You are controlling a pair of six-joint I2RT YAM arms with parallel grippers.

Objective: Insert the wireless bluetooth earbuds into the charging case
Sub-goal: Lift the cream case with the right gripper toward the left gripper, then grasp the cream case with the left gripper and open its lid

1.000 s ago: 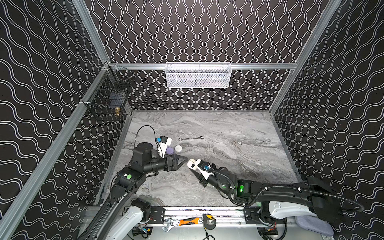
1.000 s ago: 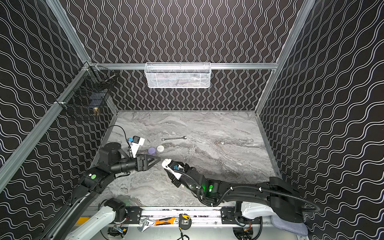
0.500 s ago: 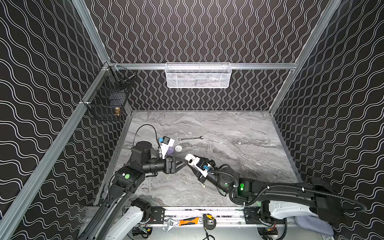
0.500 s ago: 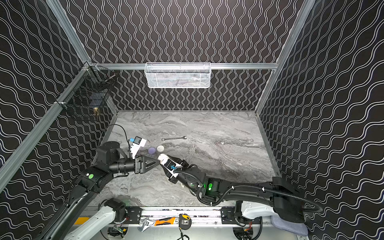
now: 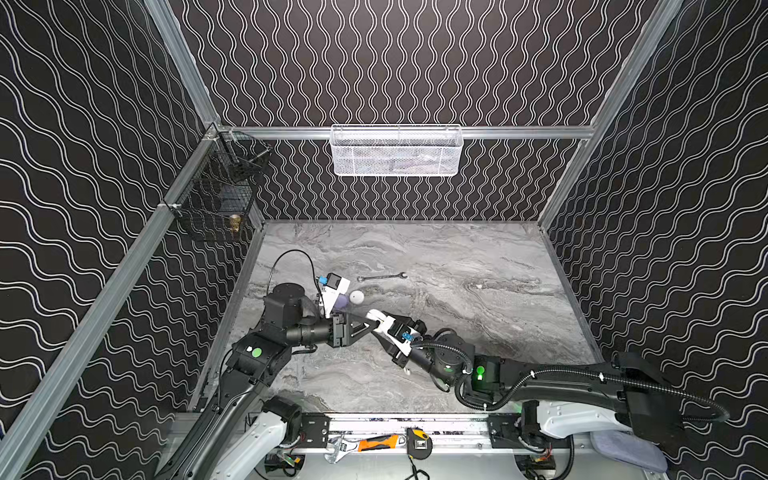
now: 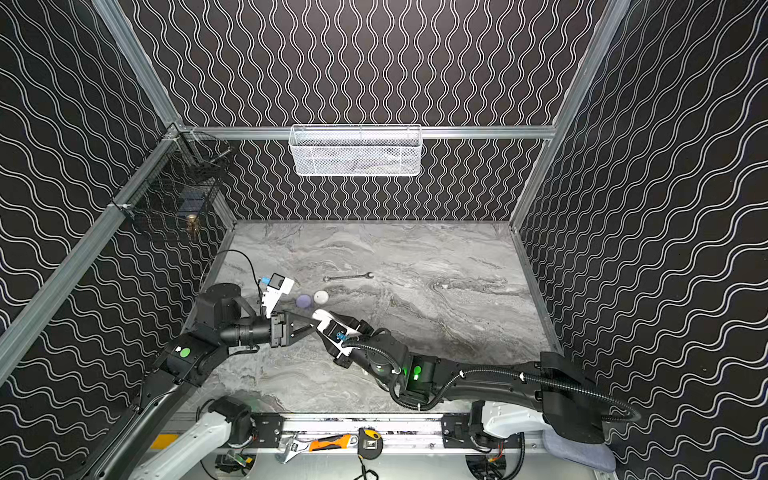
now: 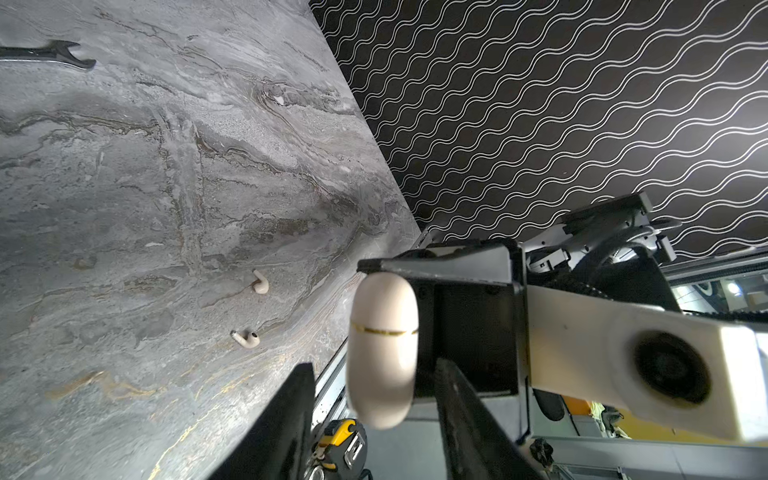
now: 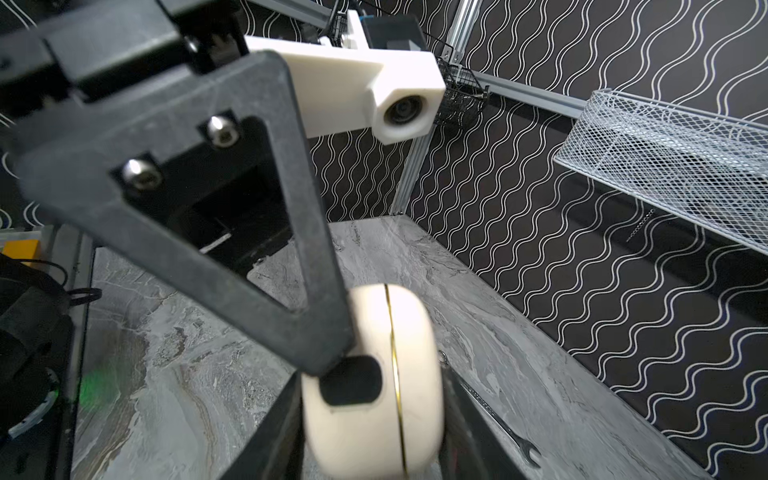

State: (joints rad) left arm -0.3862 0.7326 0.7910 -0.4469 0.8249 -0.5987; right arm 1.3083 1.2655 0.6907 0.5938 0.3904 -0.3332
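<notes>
Marble table point(image 5: 478, 332) open to right and rear, both grippers raised, crowded near left wall point(image 5: 124, 291), right gripper point(image 8: 370, 428) clamped on cream charging case point(image 8: 415, 353), left gripper point(image 7: 374, 365) straddling it, one pad point(image 8: 351, 386) touching, grip uncertain, two earbuds point(image 7: 261, 283) loose on table nearby

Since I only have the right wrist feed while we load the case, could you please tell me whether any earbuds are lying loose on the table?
Observer: Yes, the left wrist view shows two cream earbuds lying apart on the table, neither held.
Operator: Thank you; are there other cases around?
Observer: In both top views a lavender case and a white round case sit side by side on the table.
Operator: Is the other arm gripping yet?
Observer: The left tool has a finger on each side of the cream charging case that the right tool holds; whether it presses yet, I cannot tell.
</notes>
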